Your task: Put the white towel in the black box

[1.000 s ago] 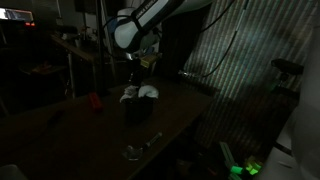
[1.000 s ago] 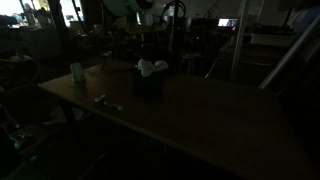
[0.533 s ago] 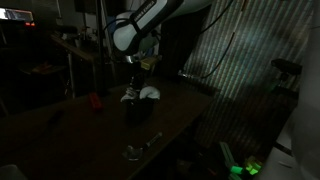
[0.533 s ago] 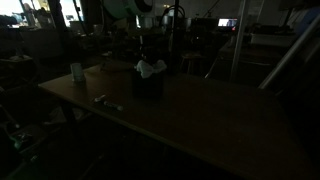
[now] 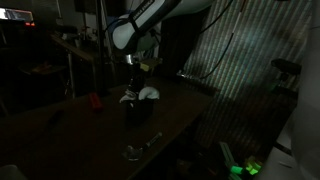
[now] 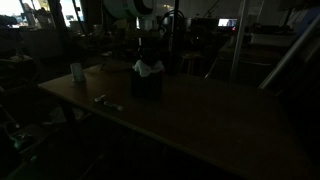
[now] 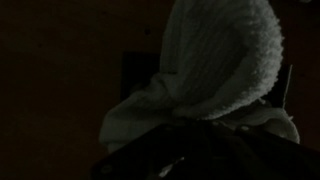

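One towel (image 5: 143,94) is seen atop one box (image 5: 138,113), beneath one gripper (image 5: 133,83); its jaws are closed.

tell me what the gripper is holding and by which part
The white towel, seemingly by its top end; it rests in the top of the black box.

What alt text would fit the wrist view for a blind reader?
A white towel with a nubbly weave fills the middle and right of a very dark frame, spreading wider toward its lower end. Everything around it is near black, and nothing else can be made out clearly.
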You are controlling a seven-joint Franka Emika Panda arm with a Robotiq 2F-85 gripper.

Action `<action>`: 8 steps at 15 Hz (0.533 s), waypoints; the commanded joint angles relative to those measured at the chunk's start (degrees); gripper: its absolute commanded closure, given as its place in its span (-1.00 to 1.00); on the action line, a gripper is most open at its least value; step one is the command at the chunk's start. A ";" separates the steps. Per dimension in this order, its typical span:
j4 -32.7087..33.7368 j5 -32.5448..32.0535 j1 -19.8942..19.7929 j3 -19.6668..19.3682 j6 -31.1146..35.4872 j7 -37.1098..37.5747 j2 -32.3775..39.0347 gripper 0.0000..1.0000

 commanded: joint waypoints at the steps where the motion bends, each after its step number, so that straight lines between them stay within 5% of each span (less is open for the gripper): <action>1: 0.16 3.30 -0.74 0.85 -0.74 -1.53 1.11 1.00; 8: 0.30 5.54 -1.00 0.91 -0.97 -1.58 2.05 1.00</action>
